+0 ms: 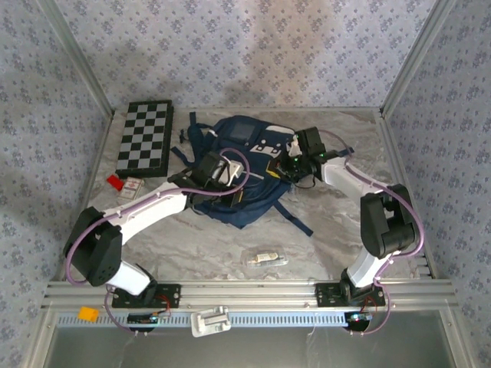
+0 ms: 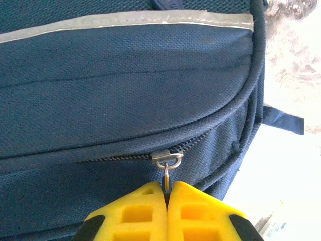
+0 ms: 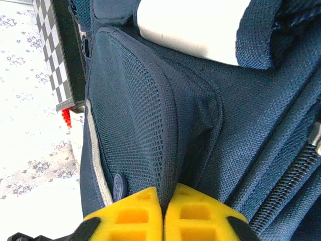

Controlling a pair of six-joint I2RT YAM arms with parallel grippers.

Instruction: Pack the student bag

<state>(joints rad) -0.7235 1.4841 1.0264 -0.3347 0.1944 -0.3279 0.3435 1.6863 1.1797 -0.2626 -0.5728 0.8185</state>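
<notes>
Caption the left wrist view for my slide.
Left tool shut on the metal zipper pull of the navy backpack.

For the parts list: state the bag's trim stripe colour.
The student bag has a pale grey trim stripe; clearest in the left wrist view.

A large navy blue backpack (image 2: 125,90) of coarse, matt woven cloth, with a fine mesh side pocket (image 3: 135,115), a shiny metal zip pull (image 2: 168,159) and a smooth pale grey trim stripe (image 2: 125,20).
</notes>
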